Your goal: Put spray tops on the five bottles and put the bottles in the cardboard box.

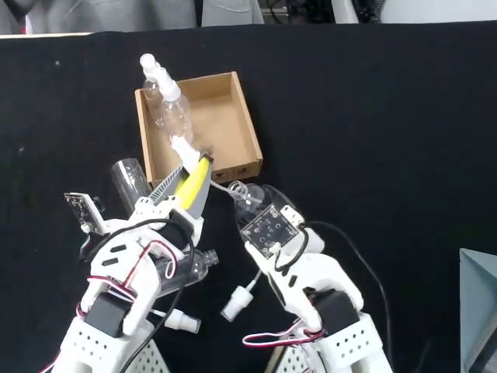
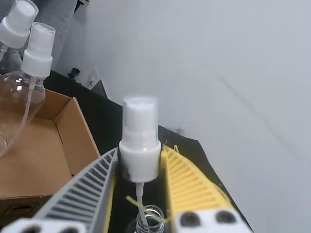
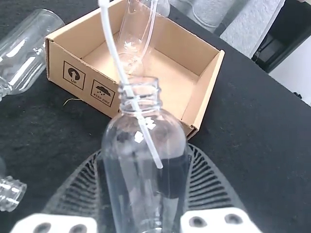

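Observation:
My left gripper (image 2: 140, 162) is shut on a white spray top (image 2: 140, 138), held between its grey and yellow fingers. The top's thin tube (image 3: 127, 82) runs down into the open neck of a clear bottle (image 3: 143, 160). My right gripper (image 3: 143, 154) is shut on that bottle and holds it upright, just in front of the cardboard box (image 1: 233, 116). In the high view the left gripper (image 1: 189, 161) hangs over the box's front wall, with the spray top (image 1: 180, 145) above the held bottle (image 1: 250, 200). Two capped bottles (image 1: 167, 97) lean in the box's far left corner.
An uncapped bottle (image 1: 128, 183) lies left of the left arm, and another (image 1: 198, 264) lies between the arms. Two loose spray tops (image 1: 237, 303) (image 1: 182, 318) rest on the black table near the arm bases. A grey object (image 1: 477, 303) stands at the right edge.

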### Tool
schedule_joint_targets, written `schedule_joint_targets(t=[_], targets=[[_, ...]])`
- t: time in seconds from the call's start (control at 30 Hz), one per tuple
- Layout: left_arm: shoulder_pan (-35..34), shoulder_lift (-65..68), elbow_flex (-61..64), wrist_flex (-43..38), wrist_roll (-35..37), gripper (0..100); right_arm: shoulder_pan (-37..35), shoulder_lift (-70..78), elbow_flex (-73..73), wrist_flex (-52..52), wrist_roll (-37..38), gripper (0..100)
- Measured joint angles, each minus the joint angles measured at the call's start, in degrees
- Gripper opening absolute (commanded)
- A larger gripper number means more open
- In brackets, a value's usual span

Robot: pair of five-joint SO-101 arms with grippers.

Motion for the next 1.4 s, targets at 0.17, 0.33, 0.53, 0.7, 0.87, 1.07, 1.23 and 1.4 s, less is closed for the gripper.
schedule_joint_targets(t=[0.17, 0.33, 0.53, 0.7, 0.87, 1.07, 1.23, 1.4], targets=[[0.0, 0.0, 0.0, 0.0, 0.0, 3, 0.0, 0.0, 0.0, 0.0, 0.0, 5.0], [0.0, 0.0, 0.0, 0.0, 0.0, 3, 0.0, 0.0, 0.0, 0.0, 0.0, 5.0], [0.0, 0.0, 0.0, 0.0, 0.0, 3, 0.0, 0.0, 0.0, 0.0, 0.0, 5.0], [2.5, 0.0, 0.0, 0.0, 0.0, 3, 0.0, 0.0, 0.0, 0.0, 0.0, 5.0], [3.0, 0.0, 0.0, 0.0, 0.0, 3, 0.0, 0.0, 0.0, 0.0, 0.0, 5.0], [3.5, 0.0, 0.0, 0.0, 0.0, 3, 0.0, 0.0, 0.0, 0.0, 0.0, 5.0], [5.7, -0.4, 2.4, -0.1, 0.0, 3, -0.2, 0.0, 0.0, 0.0, 0.0, 5.0], [7.9, -0.4, 2.9, -0.1, 0.0, 3, -0.2, 0.0, 0.0, 0.0, 0.0, 5.0]])
